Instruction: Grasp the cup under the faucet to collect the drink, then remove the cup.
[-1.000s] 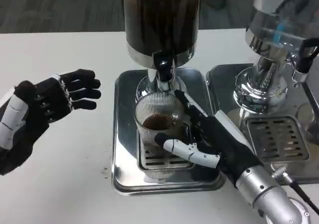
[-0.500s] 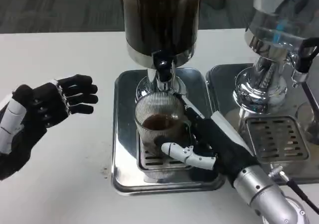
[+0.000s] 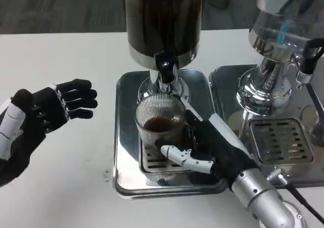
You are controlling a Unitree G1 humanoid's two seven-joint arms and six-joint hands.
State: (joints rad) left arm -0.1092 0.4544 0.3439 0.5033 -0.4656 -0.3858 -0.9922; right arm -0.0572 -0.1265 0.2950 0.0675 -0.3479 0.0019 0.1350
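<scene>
Bright, even light from overhead is washing my white bench almost shadowless, glaring off the steel tray and the chrome dispenser base, while I'm seeing everything sharp, with only slight softness toward the frame's corners.
</scene>
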